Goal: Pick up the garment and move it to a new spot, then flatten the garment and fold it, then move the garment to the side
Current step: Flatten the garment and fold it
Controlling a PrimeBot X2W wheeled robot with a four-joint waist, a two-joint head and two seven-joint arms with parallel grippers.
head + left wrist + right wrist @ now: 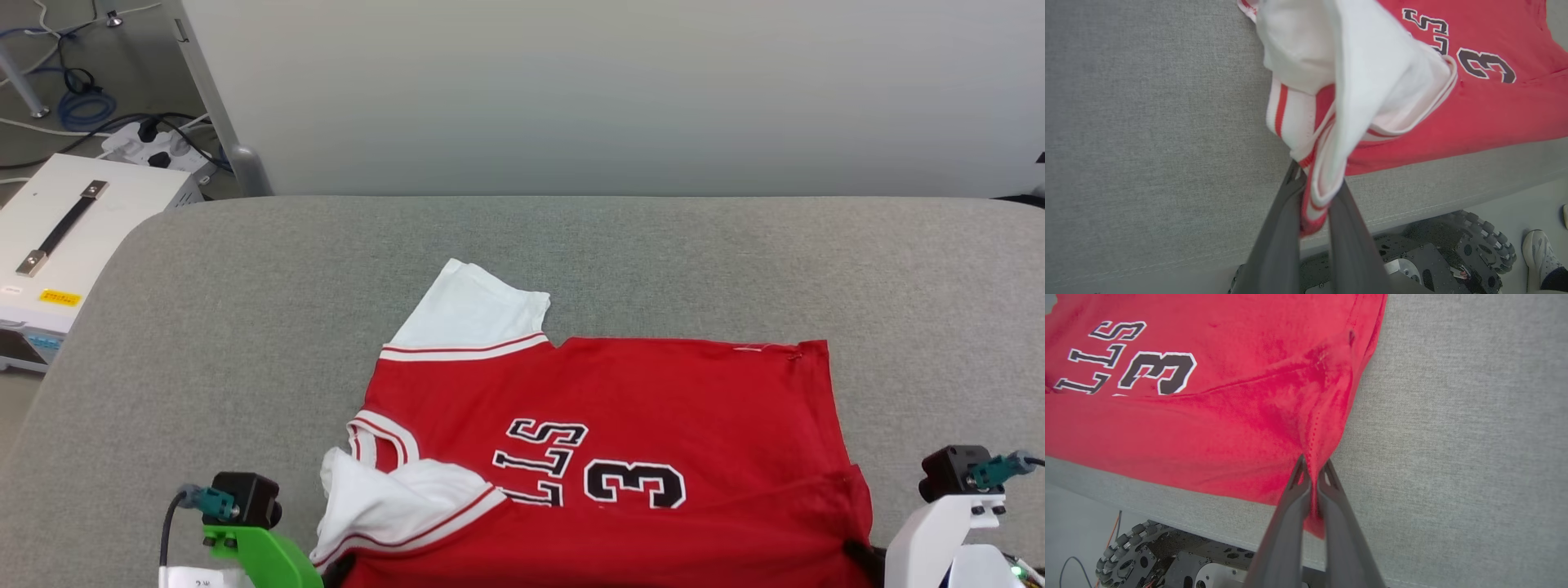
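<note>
Red jersey cloth marks the garment [620, 408], spread print-up toward 6 o'clock on the grey fabric-covered desk [245, 327], with one white sleeve pointing to 11 o'clock. The left tool [1316, 179] is clamped on the bunched white sleeve and striped cuff at 7 o'clock. The right tool [1312, 469] pinches the red hem corner at 5 o'clock.

The move to a new spot and most of the flattening look done, though the near sleeve is rumpled. The near side is already folded over part of the print, so finishing the folding and moving the shirt aside remain.

A pale panel [571, 90] stands at 12 o'clock. A white case [82, 220] sits at 9 o'clock, with floor cables [82, 106] at 10. A person's shoe [1539, 253] is on the floor beside the robot's wheeled base [1453, 253].
</note>
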